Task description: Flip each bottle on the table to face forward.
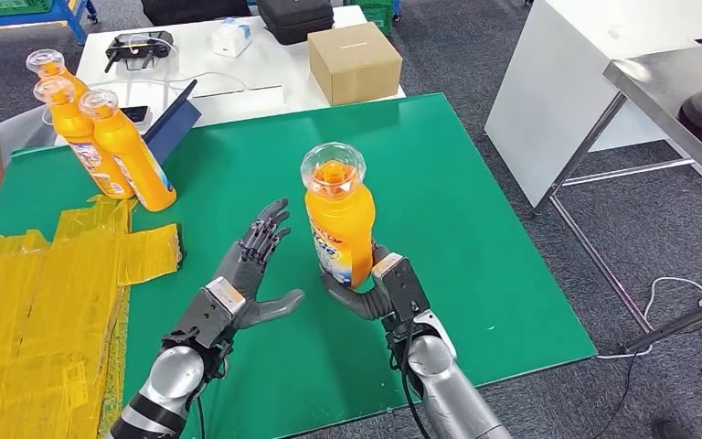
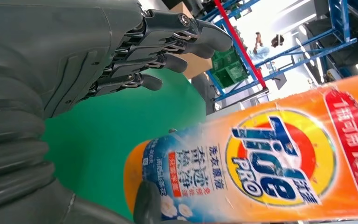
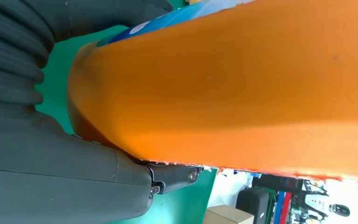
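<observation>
Right robot hand is clamped around the lower body of an orange Tide detergent bottle, holding it upright above the middle of the green table; the clear cap points up. Its label, seen from the left wrist, faces the left robot hand. Left robot hand sits just beside the bottle, fingers extended and apart, thumb out, gripping nothing and not touching the bottle. Three more orange detergent bottles stand grouped at the table's far left corner, touching one another. Yellow plastic wrapping lies spread over the table's left side. A cardboard box rests on the white table beyond.
</observation>
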Controlling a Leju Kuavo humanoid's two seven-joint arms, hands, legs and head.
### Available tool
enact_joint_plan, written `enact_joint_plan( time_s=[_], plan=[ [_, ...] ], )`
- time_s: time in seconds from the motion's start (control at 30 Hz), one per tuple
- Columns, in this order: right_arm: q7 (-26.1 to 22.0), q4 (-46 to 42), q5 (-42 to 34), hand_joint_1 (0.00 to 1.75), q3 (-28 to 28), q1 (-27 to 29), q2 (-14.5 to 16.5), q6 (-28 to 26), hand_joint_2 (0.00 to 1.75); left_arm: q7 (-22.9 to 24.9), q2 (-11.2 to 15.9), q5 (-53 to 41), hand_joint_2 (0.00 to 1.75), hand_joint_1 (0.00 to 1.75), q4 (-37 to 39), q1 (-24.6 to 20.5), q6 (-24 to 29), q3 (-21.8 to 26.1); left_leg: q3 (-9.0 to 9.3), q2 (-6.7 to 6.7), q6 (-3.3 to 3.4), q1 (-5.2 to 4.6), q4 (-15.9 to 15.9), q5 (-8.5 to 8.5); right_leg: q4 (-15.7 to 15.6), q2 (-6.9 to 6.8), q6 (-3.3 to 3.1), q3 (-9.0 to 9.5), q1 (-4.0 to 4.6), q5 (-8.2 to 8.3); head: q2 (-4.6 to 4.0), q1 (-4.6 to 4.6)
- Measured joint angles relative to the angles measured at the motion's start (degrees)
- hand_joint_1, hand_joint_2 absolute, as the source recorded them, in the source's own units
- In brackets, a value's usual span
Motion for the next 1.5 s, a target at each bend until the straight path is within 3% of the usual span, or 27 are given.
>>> enact_joint_plan(
  time_s=[0.47,1.1,1.5],
  plan=[
    [0.0,11.7,0.6,1.75,5.3,-4.7,3.2,0.2,1.75,-0.1,-0.4,1.9,1.75,0.00,1.1,-2.3,0.2,-1.2,-0.01,0.00,0.00,0.00,0.0,0.00,0.0,0.00,0.00,-0.03,0.01,0.00,0.00,-0.01],
    [0.0,16.3,1.5,1.75,8.6,-6.7,3.9,0.6,1.75,0.2,-0.5,3.9,1.75,0.00,3.9,-3.8,0.4,-1.2,-0.05,0.01,-0.01,0.00,0.0,0.01,0.0,0.00,0.00,-0.08,0.01,0.00,0.00,0.00],
    [0.6,15.3,10.2,1.75,10.9,-6.8,3.3,-5.5,1.75,0.4,-0.8,1.7,1.75,0.00,7.6,-4.6,3.0,-0.8,-0.08,0.01,-0.01,0.00,0.0,0.00,0.0,0.00,0.00,-0.10,0.01,0.00,0.00,0.00]
  ],
)
